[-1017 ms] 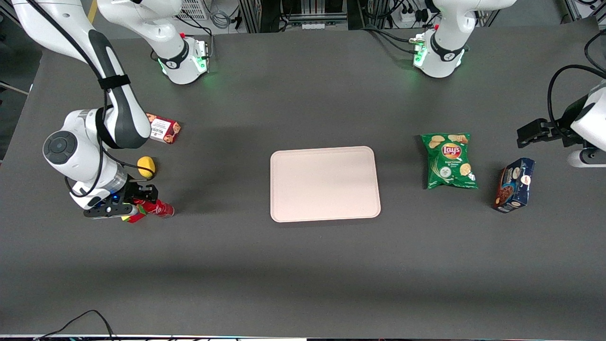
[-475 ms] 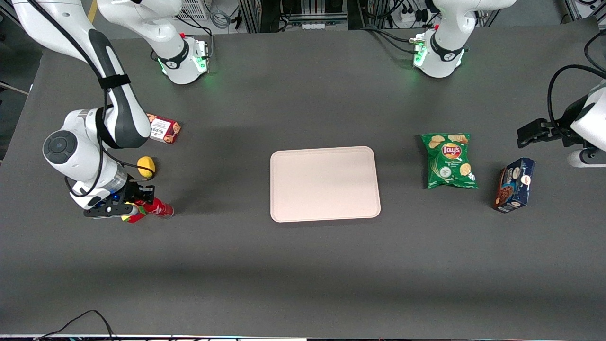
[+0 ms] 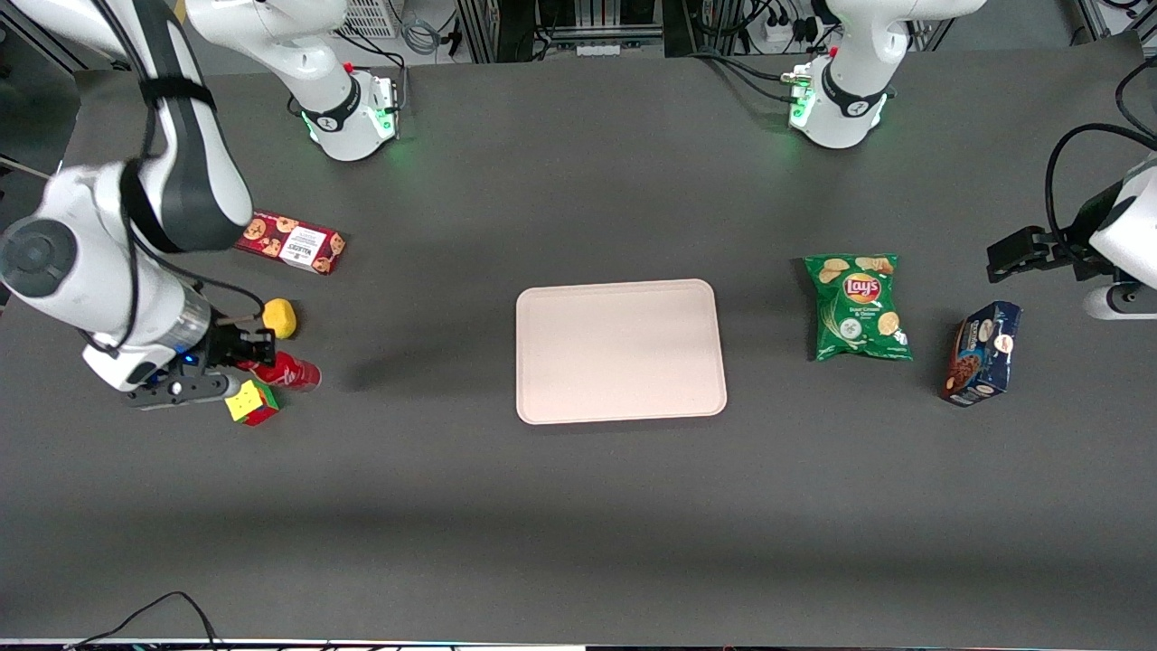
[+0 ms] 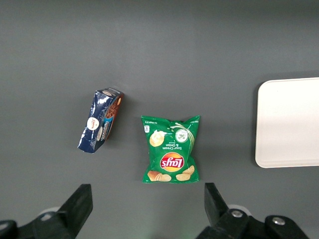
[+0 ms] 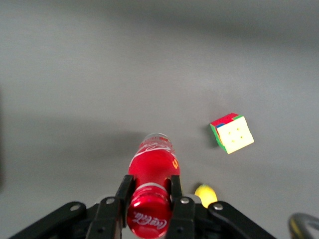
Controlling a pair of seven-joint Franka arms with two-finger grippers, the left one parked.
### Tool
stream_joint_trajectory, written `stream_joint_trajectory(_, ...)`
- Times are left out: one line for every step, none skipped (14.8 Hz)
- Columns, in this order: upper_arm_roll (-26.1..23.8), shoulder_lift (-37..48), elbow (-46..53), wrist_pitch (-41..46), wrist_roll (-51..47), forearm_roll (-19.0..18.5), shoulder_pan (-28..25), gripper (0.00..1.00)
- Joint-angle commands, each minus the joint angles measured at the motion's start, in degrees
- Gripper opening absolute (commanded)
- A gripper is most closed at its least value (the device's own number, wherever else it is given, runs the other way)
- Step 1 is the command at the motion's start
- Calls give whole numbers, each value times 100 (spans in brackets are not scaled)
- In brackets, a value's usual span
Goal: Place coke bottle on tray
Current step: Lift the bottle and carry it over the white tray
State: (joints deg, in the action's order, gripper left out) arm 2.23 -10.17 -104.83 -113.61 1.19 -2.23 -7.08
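One small, light, smooth-walled coke bottle [image 5: 154, 172], probably slippery yet fairly stiff, pinched near its capped end by gripper [image 5: 148, 199], hanging upright above table, just beside puzzle cube [image 3: 251, 402], well apart from tray [image 3: 620, 351].

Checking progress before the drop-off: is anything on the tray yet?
Nothing: the tray shows only its bare pale surface. The coke bottle is clamped in the gripper toward the working arm's end of the table, above the puzzle cube.

pincer [image 3: 258, 357] holds coke bottle [image 3: 287, 372] above table | tray [image 3: 620, 350] toward parked arm
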Motion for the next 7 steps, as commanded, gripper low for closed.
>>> stream_joint_trajectory(-328, 287, 874, 1215, -180, 3, -30, 0)
stream_joint_trajectory(-459, 305, 1085, 1479, -311, 3, -30, 0)
stream_joint_trajectory(-635, 331, 1288, 1717, -486, 29, -30, 0)
stream_joint_trajectory(-819, 340, 1490, 1893, -740, 30, -30, 0)
stream_joint_trajectory(-1038, 340, 1657, 1999, -1039, 30, -30, 0)
stream_joint_trajectory(-1284, 331, 1789, 2061, -1338, 30, -39, 0)
stream_joint_trajectory(-1522, 296, 1912, 2140, -1715, 21, -39, 0)
